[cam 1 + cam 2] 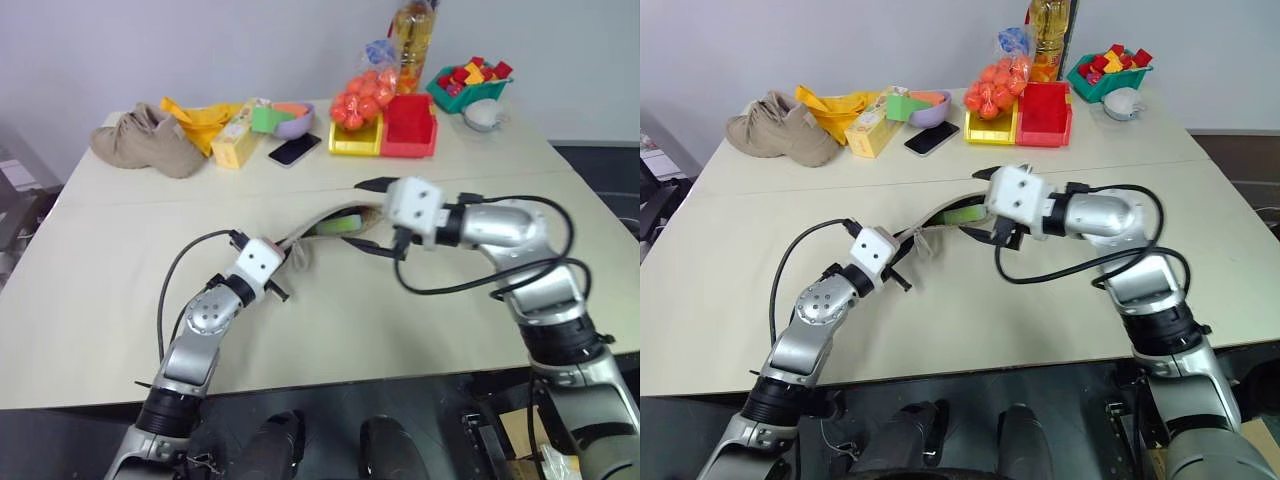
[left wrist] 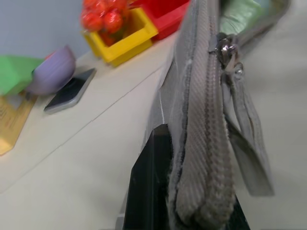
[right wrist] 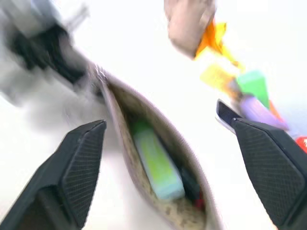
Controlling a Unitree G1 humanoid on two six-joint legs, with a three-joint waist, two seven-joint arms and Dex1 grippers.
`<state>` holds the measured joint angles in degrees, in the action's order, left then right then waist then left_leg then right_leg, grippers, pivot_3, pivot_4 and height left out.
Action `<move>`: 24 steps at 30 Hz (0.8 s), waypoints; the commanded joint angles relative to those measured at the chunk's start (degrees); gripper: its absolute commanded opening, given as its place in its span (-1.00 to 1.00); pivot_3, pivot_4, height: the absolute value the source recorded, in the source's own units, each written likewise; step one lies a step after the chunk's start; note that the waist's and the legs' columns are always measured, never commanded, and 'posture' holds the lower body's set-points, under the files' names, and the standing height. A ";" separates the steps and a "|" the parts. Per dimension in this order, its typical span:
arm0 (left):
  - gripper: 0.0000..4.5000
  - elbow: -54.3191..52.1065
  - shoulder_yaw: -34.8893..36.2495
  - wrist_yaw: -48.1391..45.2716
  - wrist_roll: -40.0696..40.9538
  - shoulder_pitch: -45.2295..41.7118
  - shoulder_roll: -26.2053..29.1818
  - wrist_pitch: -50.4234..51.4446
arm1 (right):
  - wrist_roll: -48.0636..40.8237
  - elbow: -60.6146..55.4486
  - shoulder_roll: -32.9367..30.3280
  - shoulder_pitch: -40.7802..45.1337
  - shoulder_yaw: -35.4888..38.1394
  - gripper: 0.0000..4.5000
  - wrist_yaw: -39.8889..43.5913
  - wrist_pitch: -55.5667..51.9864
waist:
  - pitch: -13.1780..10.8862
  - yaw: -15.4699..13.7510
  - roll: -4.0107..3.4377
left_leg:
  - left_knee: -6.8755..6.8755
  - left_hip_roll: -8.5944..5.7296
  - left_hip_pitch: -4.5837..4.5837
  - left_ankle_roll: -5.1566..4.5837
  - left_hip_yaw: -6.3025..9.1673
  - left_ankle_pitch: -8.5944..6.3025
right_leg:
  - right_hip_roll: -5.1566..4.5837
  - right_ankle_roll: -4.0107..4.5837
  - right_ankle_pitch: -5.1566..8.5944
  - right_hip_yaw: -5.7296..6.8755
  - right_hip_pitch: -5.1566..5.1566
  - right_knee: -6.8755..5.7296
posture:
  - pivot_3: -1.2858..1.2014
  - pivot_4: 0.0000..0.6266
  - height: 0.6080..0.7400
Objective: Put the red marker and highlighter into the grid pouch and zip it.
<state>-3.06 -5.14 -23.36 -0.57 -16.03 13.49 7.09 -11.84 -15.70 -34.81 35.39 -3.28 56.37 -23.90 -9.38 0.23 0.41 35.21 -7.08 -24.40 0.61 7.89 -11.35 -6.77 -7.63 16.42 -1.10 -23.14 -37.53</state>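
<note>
**A:** Nearest up front: left gripper [image 1: 290, 255], black fingers pinched tight on the end of the flat grey fabric pouch with white grid lines [image 2: 201, 143]. Holding that end just off the cream table [image 1: 100, 300], zip edge facing up, metal slider and cord pull [image 2: 229, 57] sitting close to the pinched end.

**B:** Mouth still gaping then?

**A:** Yep, wide open. Stubby light-green highlighter with paler cap [image 3: 156, 165] lying inside, plus a bit of red and black beside it at the bottom, probably the slim red marker [image 3: 197, 200], can't say for sure.

**B:** And over on the right?

**A:** Right gripper [image 1: 385, 215], fingers spread wide, holding nothing, hovering just above the pouch's far end. Back row along the table: beige cap [image 1: 145, 140], black phone [image 1: 294, 150], yellow and red bins [image 1: 385, 130].
</note>
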 commanded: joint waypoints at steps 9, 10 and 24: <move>-1.00 -5.03 2.80 2.15 9.69 -6.64 -5.88 13.91 | -10.41 -6.77 6.36 -7.76 -1.55 0.94 -10.53 -14.48 | 0.01 0.60 0.02 | -0.01 0.02 0.01 0.01 -0.01 0.01 | 0.00 0.00 0.00 0.01 -0.03 -0.02 | 0.03 -0.52 1.00; -1.00 -5.57 2.21 2.09 9.91 -6.79 -6.25 14.48 | -7.99 -4.37 8.51 -7.35 -3.23 0.94 -13.75 -13.73 | 0.01 0.60 0.02 | -0.02 0.03 0.01 0.01 -0.02 0.01 | 0.01 0.00 0.00 -0.01 -0.05 -0.04 | 0.03 -0.52 1.00; -1.00 -8.22 0.70 4.63 10.27 -6.66 -8.57 16.83 | -2.36 8.53 19.99 -2.34 -8.18 -0.14 -22.06 -11.19 | 0.01 0.39 0.02 | -0.03 0.00 0.00 0.27 -0.03 0.16 | 0.03 0.00 0.00 -0.03 -0.08 -0.06 | 0.03 -0.52 1.00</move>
<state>-7.67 -3.91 -19.05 9.33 -22.11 5.37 24.48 -14.05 -6.34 -15.13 31.59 -12.30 34.37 -36.32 -9.37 0.61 0.44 35.20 -7.08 -24.40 0.88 7.87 -11.19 -6.74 -7.62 16.41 -1.13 -23.21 -37.59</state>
